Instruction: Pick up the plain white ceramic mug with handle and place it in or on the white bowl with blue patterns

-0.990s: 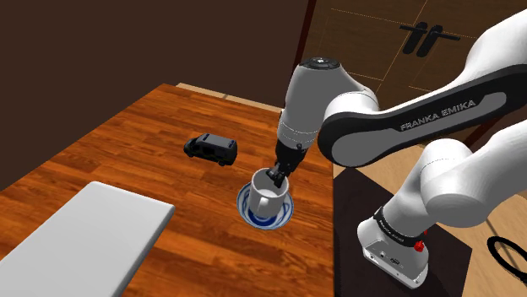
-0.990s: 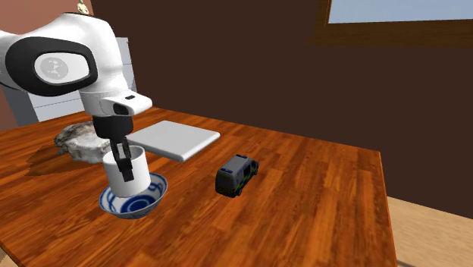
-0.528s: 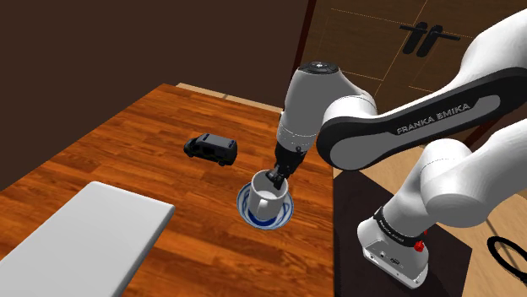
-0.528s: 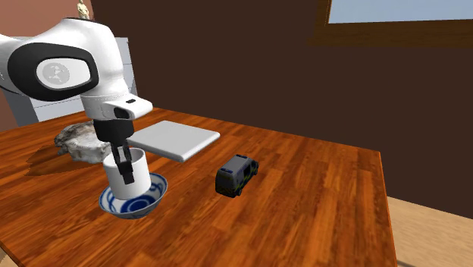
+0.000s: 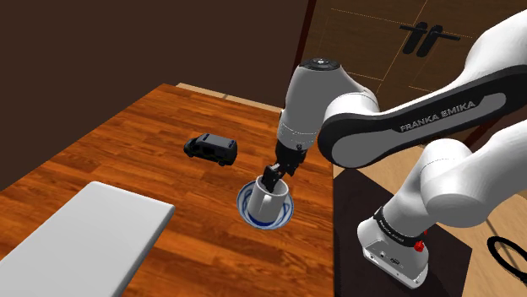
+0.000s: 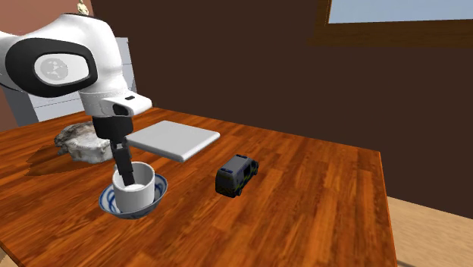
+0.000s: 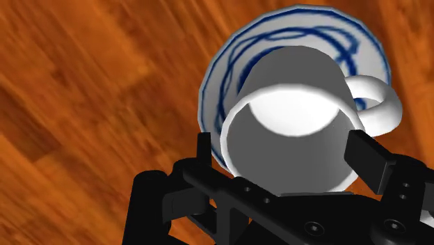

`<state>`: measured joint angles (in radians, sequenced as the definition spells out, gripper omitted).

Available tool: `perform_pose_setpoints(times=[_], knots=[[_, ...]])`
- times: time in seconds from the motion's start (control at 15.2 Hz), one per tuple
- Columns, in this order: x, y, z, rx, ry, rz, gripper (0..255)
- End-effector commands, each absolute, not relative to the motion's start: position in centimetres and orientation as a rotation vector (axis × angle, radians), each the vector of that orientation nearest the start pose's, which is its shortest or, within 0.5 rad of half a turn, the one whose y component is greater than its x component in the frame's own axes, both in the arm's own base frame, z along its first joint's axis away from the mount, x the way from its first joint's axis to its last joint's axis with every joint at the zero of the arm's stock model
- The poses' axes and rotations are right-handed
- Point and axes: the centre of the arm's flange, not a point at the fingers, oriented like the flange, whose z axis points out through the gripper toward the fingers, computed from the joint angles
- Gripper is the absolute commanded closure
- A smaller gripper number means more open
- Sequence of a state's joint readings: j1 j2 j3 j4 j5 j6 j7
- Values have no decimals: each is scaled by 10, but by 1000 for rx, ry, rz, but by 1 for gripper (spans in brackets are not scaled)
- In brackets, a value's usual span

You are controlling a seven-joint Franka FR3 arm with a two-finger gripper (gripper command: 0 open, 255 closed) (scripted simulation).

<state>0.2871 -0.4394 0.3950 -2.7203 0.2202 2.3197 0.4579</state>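
The white mug (image 6: 134,193) stands upright in the white bowl with blue patterns (image 6: 107,202) on the wooden table. In the shoulder view the mug (image 5: 267,202) hides most of the bowl (image 5: 251,216). My black gripper (image 6: 123,168) hangs just above the mug's rim, open, with one finger reaching down at the mug's mouth. In the wrist view the fingers (image 7: 367,159) stand wide apart on either side of the mug (image 7: 292,132) and do not clasp it. The mug's handle (image 7: 381,104) sticks out beside one finger, over the bowl (image 7: 229,56). The gripper (image 5: 272,175) sits directly over the mug.
A dark toy van (image 6: 235,176) stands on the table a short way from the bowl (image 5: 211,148). A flat white slab (image 6: 175,139) lies further off (image 5: 84,236). A grey rock-like lump (image 6: 79,142) lies behind the arm. The robot's stand (image 5: 397,246) borders the table.
The fingers have opened and let go of the mug. The mug has dropped lower and now rests in the bowl. The arm has barely moved.
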Motion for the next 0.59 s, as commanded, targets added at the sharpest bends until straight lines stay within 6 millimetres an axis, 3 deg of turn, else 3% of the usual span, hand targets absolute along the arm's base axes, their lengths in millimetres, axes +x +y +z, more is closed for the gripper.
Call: perform_pose_setpoints(times=[0.0,0.13,0.53], knots=[[297,233,371,-3132,-66,-28,0],[297,233,394,-3132,-66,-28,0],[297,233,394,-3132,-66,-28,0]])
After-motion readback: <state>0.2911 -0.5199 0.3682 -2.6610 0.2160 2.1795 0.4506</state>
